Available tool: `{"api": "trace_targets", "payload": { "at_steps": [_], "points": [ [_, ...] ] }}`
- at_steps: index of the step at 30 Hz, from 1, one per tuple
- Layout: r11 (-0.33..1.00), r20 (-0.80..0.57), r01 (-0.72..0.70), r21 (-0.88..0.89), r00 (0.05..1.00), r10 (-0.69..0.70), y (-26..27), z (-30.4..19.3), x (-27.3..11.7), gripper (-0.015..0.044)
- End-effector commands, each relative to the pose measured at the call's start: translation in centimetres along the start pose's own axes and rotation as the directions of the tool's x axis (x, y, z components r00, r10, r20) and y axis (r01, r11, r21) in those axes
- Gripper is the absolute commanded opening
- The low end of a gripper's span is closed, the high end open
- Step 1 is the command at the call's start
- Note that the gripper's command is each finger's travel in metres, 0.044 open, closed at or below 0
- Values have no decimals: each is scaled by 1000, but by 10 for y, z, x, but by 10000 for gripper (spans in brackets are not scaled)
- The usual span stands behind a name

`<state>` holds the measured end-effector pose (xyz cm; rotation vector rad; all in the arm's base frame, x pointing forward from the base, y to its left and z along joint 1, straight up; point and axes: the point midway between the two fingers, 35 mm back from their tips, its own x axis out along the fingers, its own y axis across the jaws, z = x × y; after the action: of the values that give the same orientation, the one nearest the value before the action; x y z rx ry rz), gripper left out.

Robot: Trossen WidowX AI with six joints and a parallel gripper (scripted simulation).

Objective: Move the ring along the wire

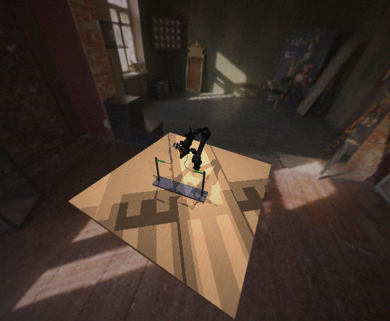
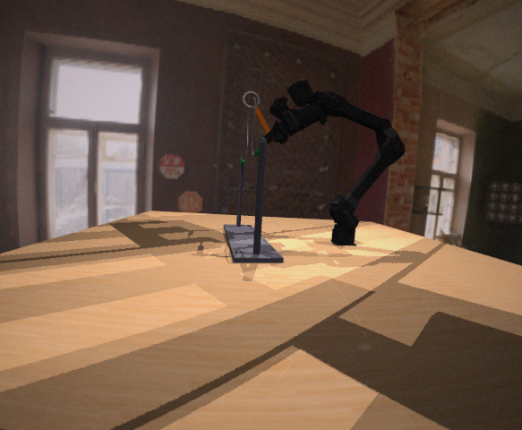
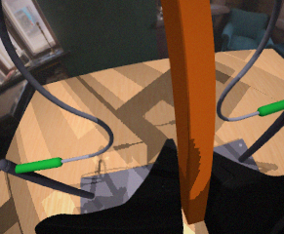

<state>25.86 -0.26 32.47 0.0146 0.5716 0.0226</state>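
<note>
The ring (image 2: 243,98) (image 1: 178,149) is at the top of the wire's arch, high above both posts, and the wire appears to pass through it. Any contact is too small to tell. Its orange handle (image 2: 261,119) (image 1: 180,150) (image 3: 192,88) slants down to my gripper (image 2: 269,135) (image 3: 176,143), which is shut on its lower end. The grey wire (image 2: 247,132) (image 3: 68,104) runs down on both sides to the green parts (image 1: 160,160) (image 1: 198,171) (image 3: 39,165) (image 3: 278,105). The ring is out of the wrist view.
Two dark posts (image 1: 157,170) (image 1: 203,182) (image 2: 260,199) stand on a grey base plate (image 1: 177,186) on the wooden table (image 1: 142,241). The arm reaches over from its base, behind the wire in the top view. Wire bends flank the handle in the wrist view.
</note>
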Motion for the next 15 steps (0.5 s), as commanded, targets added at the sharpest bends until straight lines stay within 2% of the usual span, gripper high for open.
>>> {"api": "trace_targets", "payload": {
  "at_steps": [1,15],
  "points": [
    [998,15,35,-52,999,-34,-2,0,-1,-150],
    [968,51,141,-207,990,-133,-10,1,-1,-150]
  ]
}}
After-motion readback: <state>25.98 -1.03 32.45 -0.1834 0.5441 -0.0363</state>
